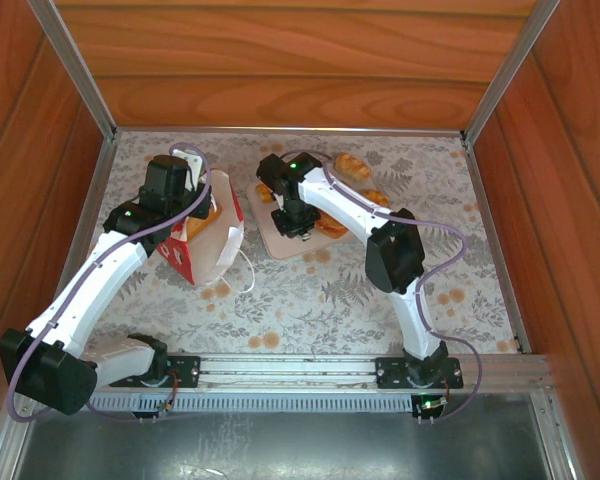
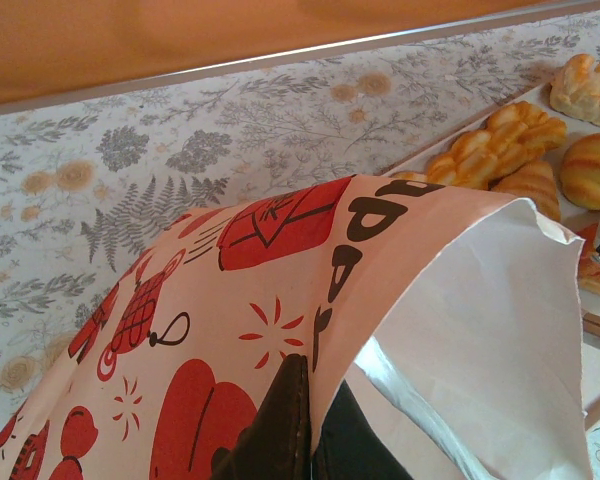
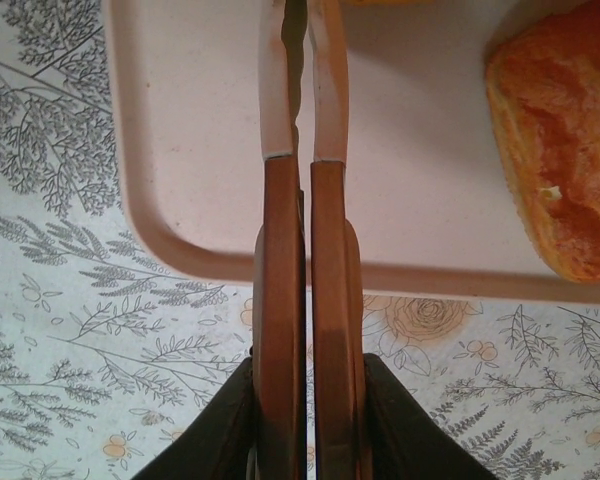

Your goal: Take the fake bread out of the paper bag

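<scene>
The paper bag [image 1: 208, 250], white with red patterns, leans on the table at the left. My left gripper [image 1: 192, 212] is shut on its upper rim; in the left wrist view the dark fingers [image 2: 290, 420] pinch the printed paper bag [image 2: 230, 300], whose inside shows as white paper. Fake bread lies on a flat beige tray [image 1: 280, 240]: a braided loaf [image 2: 500, 145], a round bun [image 2: 592, 170] and a croissant [image 2: 535, 185]. My right gripper [image 1: 302, 228] hovers over the tray, part shut with a pair of tongs between its fingers [image 3: 280, 100]. One flat pastry [image 3: 560, 150] lies right of them.
The tray's near rim [image 3: 230, 262] crosses under the right fingers, with floral tablecloth [image 3: 100, 350] below it. Wooden walls and a metal frame [image 1: 280, 130] close in the back and sides. A rail [image 1: 300, 370] carries both arm bases at the near edge.
</scene>
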You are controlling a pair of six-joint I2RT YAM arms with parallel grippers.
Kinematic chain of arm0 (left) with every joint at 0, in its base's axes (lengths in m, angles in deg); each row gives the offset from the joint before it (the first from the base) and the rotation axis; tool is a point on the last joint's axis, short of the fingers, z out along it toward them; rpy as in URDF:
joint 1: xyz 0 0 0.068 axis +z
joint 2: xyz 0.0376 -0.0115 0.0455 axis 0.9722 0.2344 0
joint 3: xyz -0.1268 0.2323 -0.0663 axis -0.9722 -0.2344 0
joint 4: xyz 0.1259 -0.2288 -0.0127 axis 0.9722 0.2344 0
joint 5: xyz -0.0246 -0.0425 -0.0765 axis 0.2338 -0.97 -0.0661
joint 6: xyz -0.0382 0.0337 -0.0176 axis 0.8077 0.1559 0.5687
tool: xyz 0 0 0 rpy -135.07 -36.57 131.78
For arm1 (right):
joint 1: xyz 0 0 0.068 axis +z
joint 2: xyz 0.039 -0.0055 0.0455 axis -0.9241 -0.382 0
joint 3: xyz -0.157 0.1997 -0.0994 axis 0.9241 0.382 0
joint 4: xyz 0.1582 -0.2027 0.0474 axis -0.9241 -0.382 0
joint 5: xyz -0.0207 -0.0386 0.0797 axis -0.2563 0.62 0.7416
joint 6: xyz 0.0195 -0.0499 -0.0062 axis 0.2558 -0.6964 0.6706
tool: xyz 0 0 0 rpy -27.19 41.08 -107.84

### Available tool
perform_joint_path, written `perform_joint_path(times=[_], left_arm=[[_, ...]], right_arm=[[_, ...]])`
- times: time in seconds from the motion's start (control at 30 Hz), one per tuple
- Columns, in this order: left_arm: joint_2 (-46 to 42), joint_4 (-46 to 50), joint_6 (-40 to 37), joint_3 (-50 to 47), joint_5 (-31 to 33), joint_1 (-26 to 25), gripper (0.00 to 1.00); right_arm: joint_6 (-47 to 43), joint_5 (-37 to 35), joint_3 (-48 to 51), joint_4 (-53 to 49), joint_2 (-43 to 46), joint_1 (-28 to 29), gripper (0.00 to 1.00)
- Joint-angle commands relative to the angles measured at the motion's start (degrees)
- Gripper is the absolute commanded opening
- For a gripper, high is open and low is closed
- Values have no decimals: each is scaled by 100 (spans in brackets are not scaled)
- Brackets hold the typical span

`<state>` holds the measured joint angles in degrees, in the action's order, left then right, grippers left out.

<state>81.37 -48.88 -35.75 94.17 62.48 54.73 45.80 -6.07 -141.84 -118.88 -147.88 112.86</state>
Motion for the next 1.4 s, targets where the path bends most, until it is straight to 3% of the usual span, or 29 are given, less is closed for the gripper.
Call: perform_joint_path(times=[0.0,0.3,0.63,1.03,1.37], left_arm=[[-57,-138,68,12,9,50,0],[-89,-138,6,-23,7,46,0],[70,-164,-281,-34,-63,48,0],[588,-217,-204,295,14,45,0],[1112,-217,-234,787,78,51,0]], right_arm=[[214,-85,51,86,59,-93,26],[245,445,179,101,385,-111,25],[373,711,772,151,1815,-129,27],[792,2756,1584,1383,3336,-104,30],[1391,3873,2299,2647,3103,129,33]])
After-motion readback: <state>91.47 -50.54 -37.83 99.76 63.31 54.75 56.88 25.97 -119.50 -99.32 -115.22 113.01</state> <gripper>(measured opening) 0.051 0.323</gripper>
